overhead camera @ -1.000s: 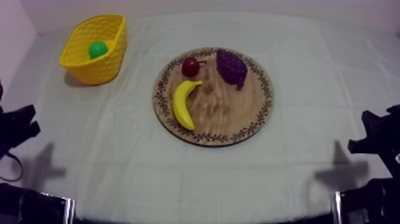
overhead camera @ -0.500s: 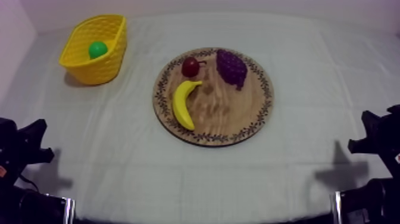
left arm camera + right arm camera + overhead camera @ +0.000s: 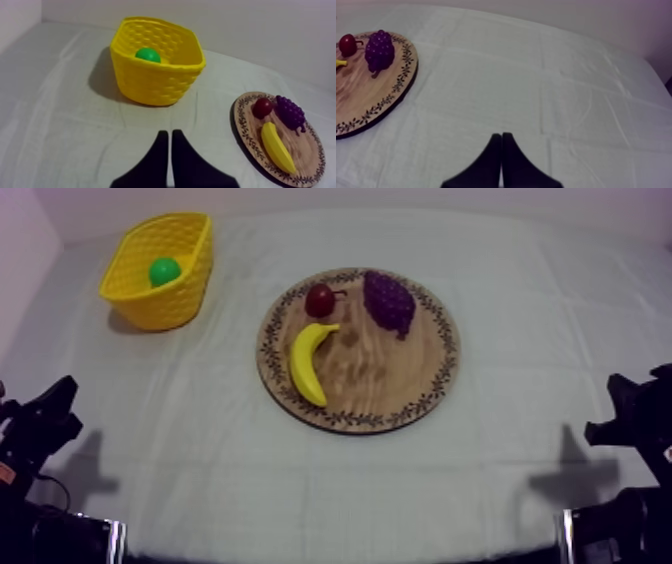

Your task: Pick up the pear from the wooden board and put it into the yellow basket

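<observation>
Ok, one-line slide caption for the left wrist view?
Left gripper, shut on nothing, faces the yellow basket holding the pear; banana, grapes, small red fruit on the wooden board.

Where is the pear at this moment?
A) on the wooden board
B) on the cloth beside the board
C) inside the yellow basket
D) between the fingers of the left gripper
C: the green pear lies inside the yellow basket, apart from the wooden board.

The cloth-covered table (image 3: 520, 308) is carrying a yellow basket (image 3: 165, 306) standing toward its far left corner and a round wooden board (image 3: 385, 378) lying near its middle, well apart.
</observation>
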Action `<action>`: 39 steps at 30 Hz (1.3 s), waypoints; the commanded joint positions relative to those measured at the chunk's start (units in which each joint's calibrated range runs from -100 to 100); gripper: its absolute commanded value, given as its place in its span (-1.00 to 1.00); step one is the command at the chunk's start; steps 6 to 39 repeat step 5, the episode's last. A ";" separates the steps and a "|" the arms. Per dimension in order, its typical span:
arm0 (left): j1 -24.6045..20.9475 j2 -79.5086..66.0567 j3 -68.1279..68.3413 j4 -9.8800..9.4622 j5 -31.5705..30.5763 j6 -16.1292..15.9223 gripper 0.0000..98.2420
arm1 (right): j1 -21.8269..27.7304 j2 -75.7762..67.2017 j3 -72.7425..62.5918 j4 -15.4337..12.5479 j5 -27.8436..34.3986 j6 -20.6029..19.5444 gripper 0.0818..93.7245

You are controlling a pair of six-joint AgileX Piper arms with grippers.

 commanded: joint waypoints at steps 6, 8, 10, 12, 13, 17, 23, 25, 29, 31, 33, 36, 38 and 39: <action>0.02 0.04 0.06 -0.01 -0.09 0.02 -1.00 | 0.00 0.01 0.03 -0.01 0.01 0.05 -0.99; 0.02 0.04 0.06 -0.01 -0.09 0.02 -1.00 | 0.00 0.01 0.03 -0.01 0.01 0.05 -0.99; 0.02 0.04 0.06 -0.01 -0.09 0.02 -1.00 | 0.00 0.01 0.03 -0.01 0.01 0.05 -0.99; 0.02 0.04 0.06 -0.01 -0.09 0.02 -1.00 | 0.00 0.01 0.03 -0.01 0.01 0.05 -0.99; 0.02 0.04 0.06 -0.01 -0.09 0.02 -1.00 | 0.00 0.01 0.03 -0.01 0.01 0.05 -0.99; 0.02 0.04 0.06 -0.01 -0.09 0.02 -1.00 | 0.00 0.01 0.03 -0.01 0.01 0.05 -0.99; 0.02 0.04 0.06 -0.01 -0.09 0.02 -1.00 | 0.00 0.01 0.03 -0.01 0.01 0.05 -0.99; 0.02 0.04 0.06 -0.01 -0.09 0.02 -1.00 | 0.00 0.01 0.03 -0.01 0.01 0.05 -0.99; 0.02 0.04 0.06 -0.01 -0.09 0.02 -1.00 | 0.00 0.01 0.03 -0.01 0.01 0.05 -0.99; 0.02 0.04 0.06 -0.01 -0.09 0.02 -1.00 | 0.00 0.01 0.03 -0.01 0.01 0.05 -0.99; 0.02 0.04 0.06 -0.01 -0.09 0.02 -1.00 | 0.00 0.01 0.03 -0.01 0.01 0.05 -0.99; 0.02 0.04 0.06 -0.01 -0.09 0.02 -1.00 | 0.00 0.01 0.03 -0.01 0.01 0.05 -0.99; 0.02 0.04 0.06 -0.01 -0.09 0.02 -1.00 | 0.00 0.01 0.03 -0.01 0.01 0.05 -0.99; 0.02 0.04 0.06 -0.01 -0.09 0.02 -1.00 | 0.00 0.01 0.03 -0.01 0.01 0.05 -0.99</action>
